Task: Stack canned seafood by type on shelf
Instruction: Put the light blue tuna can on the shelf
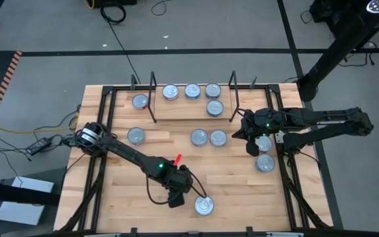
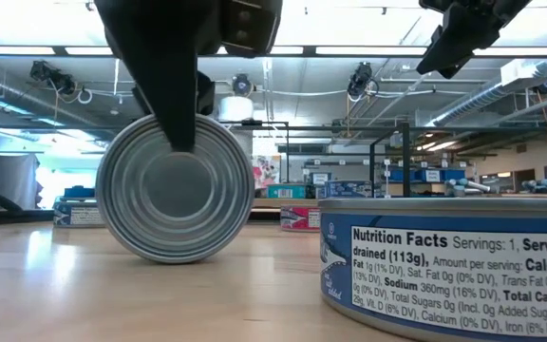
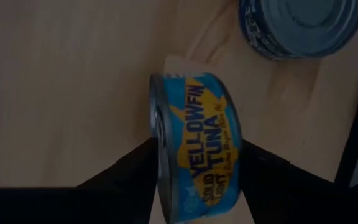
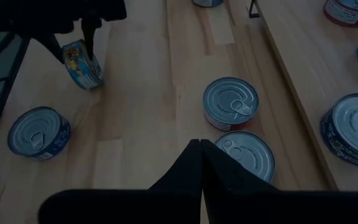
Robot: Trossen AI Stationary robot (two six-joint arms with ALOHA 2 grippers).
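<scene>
A blue-labelled tin (image 3: 197, 143) stands on its rim on the table near the front edge. My left gripper (image 1: 176, 189) reaches down over it, closing on it; the low view shows the tin's silver lid (image 2: 174, 190). Another blue tin (image 1: 204, 206) lies flat just beside it. The shelf (image 1: 189, 108), a light board between two black wire frames, carries several tins (image 1: 192, 91). My right gripper (image 4: 201, 149) hangs shut above the table by the shelf's right frame, touching nothing. My left gripper has the tin between its two fingers, one by the lid face (image 3: 156, 146), one by the bottom face (image 3: 237, 152). The fingers (image 2: 174, 104) come from above, slanting down, to about the lid's middle. The tin stands upright on its rim (image 2: 174, 256).
Loose tins lie flat on the table: one at the left (image 1: 136, 135), two in the middle (image 1: 199, 137), two under the right arm (image 1: 265, 162), one left of the shelf (image 1: 140, 101). A tin (image 2: 444, 266) stands close before the low camera. Black rails (image 1: 107, 112) line the table's sides.
</scene>
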